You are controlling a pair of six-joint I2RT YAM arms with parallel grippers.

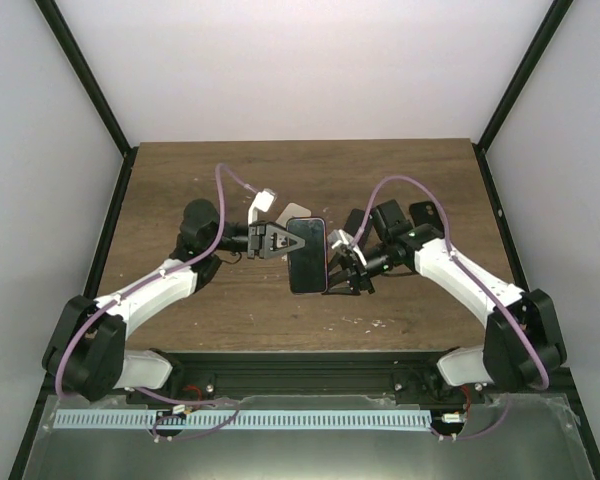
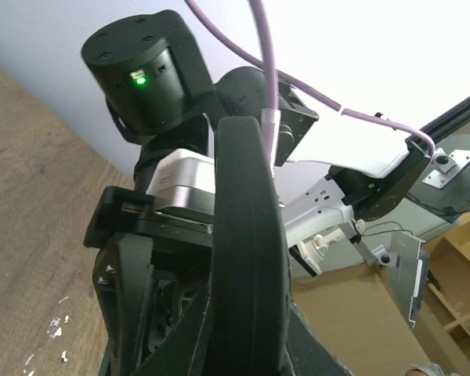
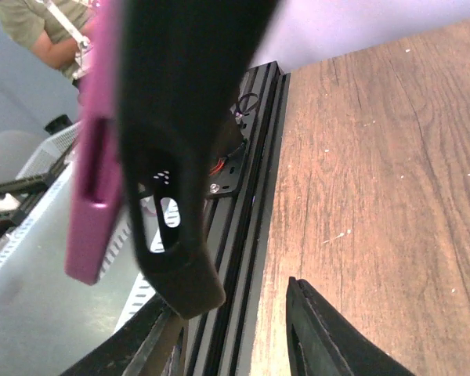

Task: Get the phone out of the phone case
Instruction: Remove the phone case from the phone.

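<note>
The phone (image 1: 307, 255), dark-faced with a magenta rim, is held up above the middle of the table. My left gripper (image 1: 278, 240) is shut on its upper left edge. In the left wrist view the black phone case (image 2: 247, 258) stands edge-on between my fingers. In the right wrist view the black case (image 3: 180, 141) is peeled away from the magenta phone (image 3: 94, 172) at one corner. My right gripper (image 1: 340, 268) is at the phone's right edge. It is open (image 3: 235, 345), with the case corner just above its left finger (image 3: 141, 348).
The wooden table (image 1: 230, 180) stretches behind and beside the arms. A black rail (image 3: 254, 196) runs along its near edge, with a grey metal tray (image 1: 310, 450) below. A small pale object (image 1: 298, 211) shows just behind the phone.
</note>
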